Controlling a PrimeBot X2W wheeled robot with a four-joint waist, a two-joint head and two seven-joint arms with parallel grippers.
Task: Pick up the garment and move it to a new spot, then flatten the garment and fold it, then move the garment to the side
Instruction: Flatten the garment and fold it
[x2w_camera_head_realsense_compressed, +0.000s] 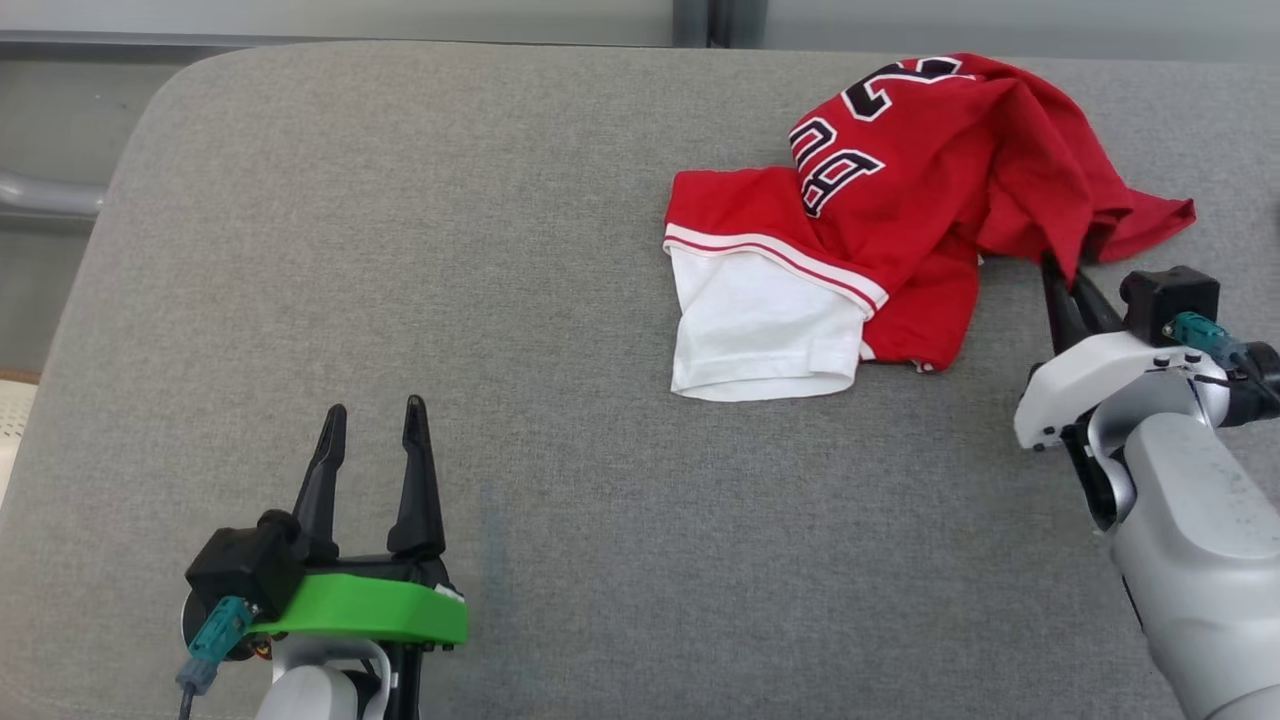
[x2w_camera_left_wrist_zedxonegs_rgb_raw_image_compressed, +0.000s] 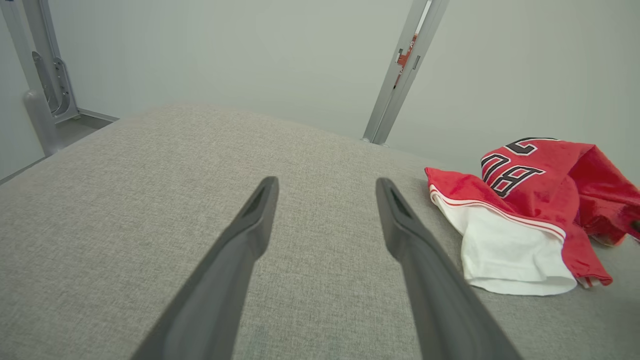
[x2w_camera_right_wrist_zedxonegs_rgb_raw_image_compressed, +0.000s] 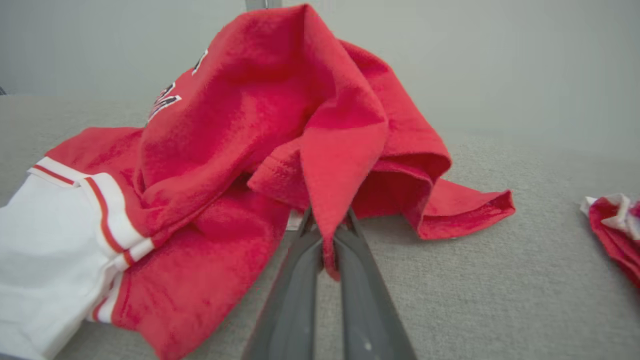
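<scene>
Right gripper (x2w_camera_right_wrist_zedxonegs_rgb_raw_image_compressed: 327, 225) is pinching a fold of the red jersey (x2w_camera_head_realsense_compressed: 900, 200), left gripper (x2w_camera_head_realsense_compressed: 375, 408) idling spread; moving, flattening, folding pending.

The crumpled red-and-white jersey garment (x2w_camera_head_realsense_compressed: 900, 220) lay on the grey fabric-covered cushion (x2w_camera_head_realsense_compressed: 450, 250), toward its far right corner. The right gripper (x2w_camera_head_realsense_compressed: 1068, 280) sat at the garment's right side, with a fold of cloth between its fingers. The left gripper (x2w_camera_head_realsense_compressed: 373, 412) stood by the cushion's near edge, left of the middle, well apart from the garment. Another crumpled red-and-white cloth lay further right, apart from the garment.
</scene>
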